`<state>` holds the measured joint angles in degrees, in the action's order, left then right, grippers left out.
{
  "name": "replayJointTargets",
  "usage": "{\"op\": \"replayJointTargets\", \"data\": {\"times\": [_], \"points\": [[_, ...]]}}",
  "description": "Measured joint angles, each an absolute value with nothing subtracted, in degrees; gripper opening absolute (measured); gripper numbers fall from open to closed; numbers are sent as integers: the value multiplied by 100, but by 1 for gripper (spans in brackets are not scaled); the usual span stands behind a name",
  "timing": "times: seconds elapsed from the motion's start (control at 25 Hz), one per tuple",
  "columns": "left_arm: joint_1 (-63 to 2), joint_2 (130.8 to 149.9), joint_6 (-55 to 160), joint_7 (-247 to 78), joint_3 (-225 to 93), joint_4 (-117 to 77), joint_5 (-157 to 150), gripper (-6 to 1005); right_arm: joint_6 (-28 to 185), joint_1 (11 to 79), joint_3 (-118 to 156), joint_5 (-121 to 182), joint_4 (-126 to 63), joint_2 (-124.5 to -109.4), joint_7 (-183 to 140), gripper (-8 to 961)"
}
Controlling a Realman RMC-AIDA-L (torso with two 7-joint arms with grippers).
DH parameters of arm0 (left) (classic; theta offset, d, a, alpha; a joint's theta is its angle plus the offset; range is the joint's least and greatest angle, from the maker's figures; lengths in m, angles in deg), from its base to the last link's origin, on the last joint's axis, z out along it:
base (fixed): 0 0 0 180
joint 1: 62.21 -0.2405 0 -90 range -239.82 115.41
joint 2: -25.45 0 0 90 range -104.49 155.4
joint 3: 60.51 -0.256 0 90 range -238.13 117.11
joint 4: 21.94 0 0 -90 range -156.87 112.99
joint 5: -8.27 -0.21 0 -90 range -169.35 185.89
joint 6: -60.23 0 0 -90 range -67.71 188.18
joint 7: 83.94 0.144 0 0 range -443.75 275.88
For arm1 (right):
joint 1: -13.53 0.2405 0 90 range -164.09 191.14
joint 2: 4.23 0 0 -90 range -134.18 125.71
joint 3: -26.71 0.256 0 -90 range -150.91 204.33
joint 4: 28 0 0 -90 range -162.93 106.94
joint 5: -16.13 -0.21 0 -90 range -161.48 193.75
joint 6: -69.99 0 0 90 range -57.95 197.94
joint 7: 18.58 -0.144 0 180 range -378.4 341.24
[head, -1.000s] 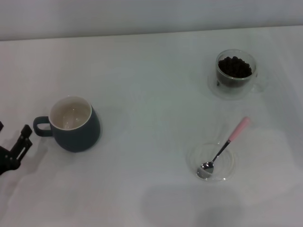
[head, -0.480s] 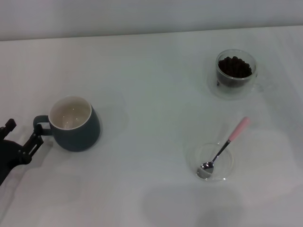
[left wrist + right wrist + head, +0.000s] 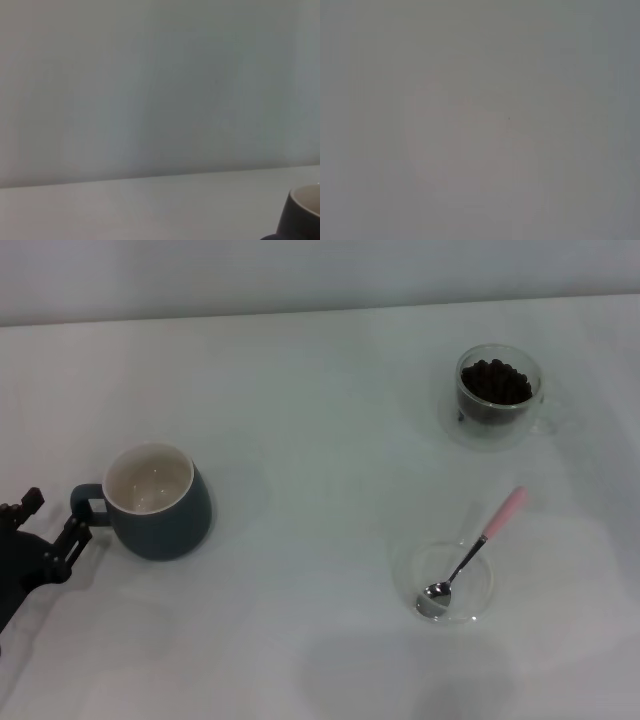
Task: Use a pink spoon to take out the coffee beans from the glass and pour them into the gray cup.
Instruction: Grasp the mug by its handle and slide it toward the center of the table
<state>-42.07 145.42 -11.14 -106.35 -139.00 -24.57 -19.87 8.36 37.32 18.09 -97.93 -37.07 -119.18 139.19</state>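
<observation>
Blue-gray ceramic mug, i.e. the gray cup (image 3: 157, 502), sits at the table's left w/ its loop handle pointing at the left gripper (image 3: 52, 528). That gripper has crept in from the table edge over the last sec: it was low and clear of the handle, now its black fingers (image 3: 73, 539) stand apart just beside the handle, one tip about touching it. Looks like it's moving to steady the cup, not to scoop.

Pink spoon (image 3: 473, 553) untouched, bowl resting in a clear glass saucer (image 3: 478, 602), pink handle out over the rim. Glass (image 3: 499, 396) w/ coffee beans (image 3: 495, 381) sits behind it, near the table's far right. Nothing scooped yet; cup inside looks empty. Right gripper not in view.
</observation>
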Motion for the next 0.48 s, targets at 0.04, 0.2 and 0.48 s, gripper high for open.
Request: {"op": "replayJointTargets", "data": {"times": [0.04, 0.2, 0.48], "points": [[-4207, 14542, -1111, -10634, -13900, -2457, -1992, 655, 837, 3733, 1810, -9794, -3706, -11918, 13920, 870], [-4192, 14542, -1082, -10646, -13900, -2457, -1995, 633, 842, 3735, 1803, -9794, -3704, -11919, 13919, 870], [-4099, 14542, -1076, -10667, -13900, -2458, -1992, 417, 850, 3735, 1799, -9794, -3649, -11919, 13912, 871]]}}
